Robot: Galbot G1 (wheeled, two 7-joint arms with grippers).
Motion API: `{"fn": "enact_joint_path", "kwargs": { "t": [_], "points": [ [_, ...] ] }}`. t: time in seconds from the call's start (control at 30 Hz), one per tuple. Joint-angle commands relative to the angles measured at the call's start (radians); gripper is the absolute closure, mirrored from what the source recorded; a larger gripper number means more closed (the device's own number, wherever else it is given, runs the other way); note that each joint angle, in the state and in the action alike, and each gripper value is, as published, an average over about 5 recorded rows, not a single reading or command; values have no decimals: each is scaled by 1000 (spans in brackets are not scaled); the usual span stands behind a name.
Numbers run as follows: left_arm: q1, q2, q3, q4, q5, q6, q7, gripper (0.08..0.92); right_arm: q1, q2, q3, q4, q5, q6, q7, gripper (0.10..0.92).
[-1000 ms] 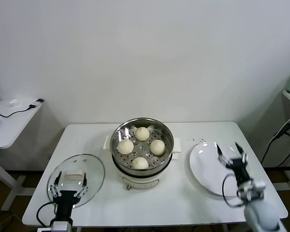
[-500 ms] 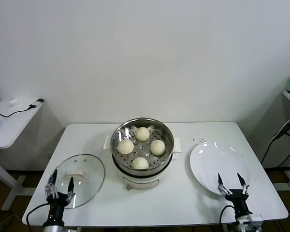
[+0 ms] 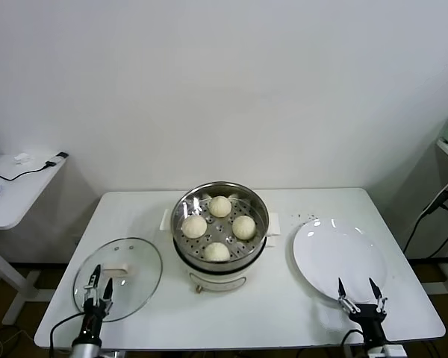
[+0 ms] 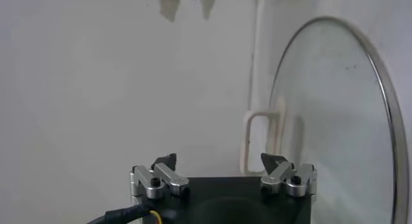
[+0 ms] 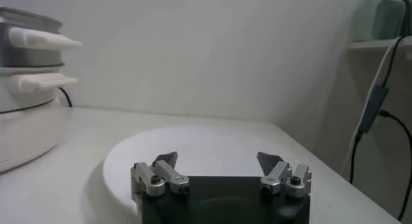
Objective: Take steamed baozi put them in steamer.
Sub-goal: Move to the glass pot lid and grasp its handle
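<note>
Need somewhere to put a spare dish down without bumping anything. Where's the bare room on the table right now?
The white plate is bare. Bare tabletop lies in front of the steamer, between the glass lid and the plate, and along the back edge either side of the steamer. Crowded: the steamer's tray, holding four baozi. The left gripper and right gripper sit open at the near edge.

Four baozi (image 3: 219, 227) sit in the steamer (image 3: 219, 224) mid-counter (image 3: 284, 298). The lid (image 3: 118, 277) lies left of the steamer, nearer the front; the plate (image 3: 339, 259) lies right.
</note>
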Motion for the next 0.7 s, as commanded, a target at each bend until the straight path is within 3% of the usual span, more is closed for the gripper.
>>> {"fn": "enact_joint_path", "kwargs": {
  "t": [0.03, 0.5, 0.7],
  "points": [
    [-106, 12, 7, 82, 61, 34, 22, 177, -22, 14, 8, -7, -18, 14, -1, 203],
    [-146, 20, 23, 96, 54, 60, 80, 177, -31, 29, 3, -10, -21, 28, -14, 203],
    [-132, 23, 26, 84, 48, 58, 90, 286, -28, 25, 1, -26, -22, 30, -19, 203]
  ]
}}
